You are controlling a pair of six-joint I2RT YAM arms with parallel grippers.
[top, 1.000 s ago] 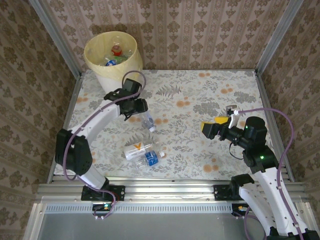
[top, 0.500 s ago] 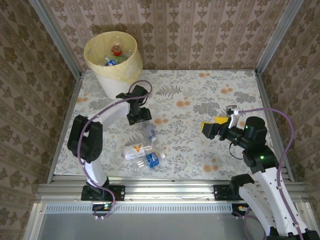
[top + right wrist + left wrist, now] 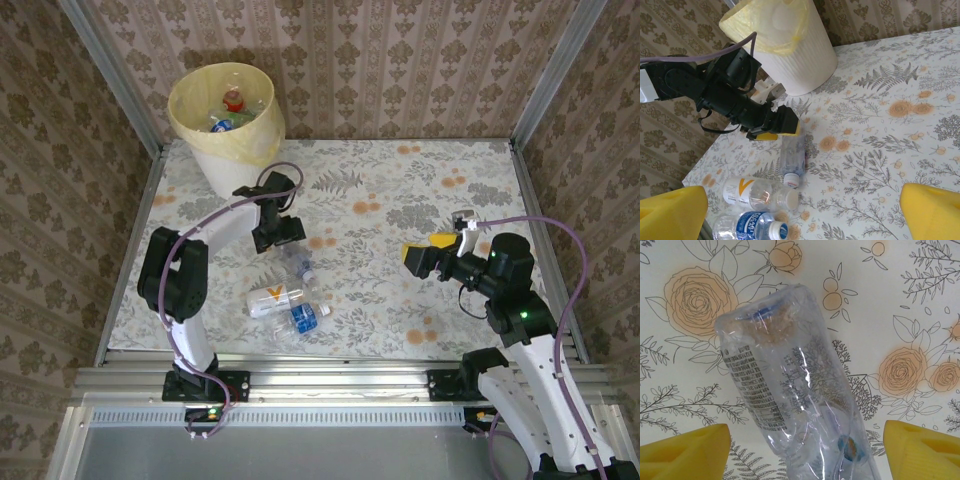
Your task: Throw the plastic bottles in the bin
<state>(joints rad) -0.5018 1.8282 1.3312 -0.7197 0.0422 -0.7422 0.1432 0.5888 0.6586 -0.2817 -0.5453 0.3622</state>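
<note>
Floral tablecloth [image 3: 400,200] runs out to metal rails [image 3: 340,378], with patterned walls [image 3: 400,60] close on three sides. We see the bin [image 3: 250,140] standing in the far left corner, with bottles in the bin [image 3: 232,98]. Our left gripper [image 3: 279,232] hangs over a clear bottle [image 3: 795,385] lying flat, yellow fingers [image 3: 685,450] spread wide on either side of it. An orange-labelled bottle [image 3: 273,299] and a blue-labelled bottle [image 3: 306,317] lie side by side near the front edge. Our right gripper [image 3: 425,256], fingers parted and grasping nothing, hovers well apart over the right side.
</note>
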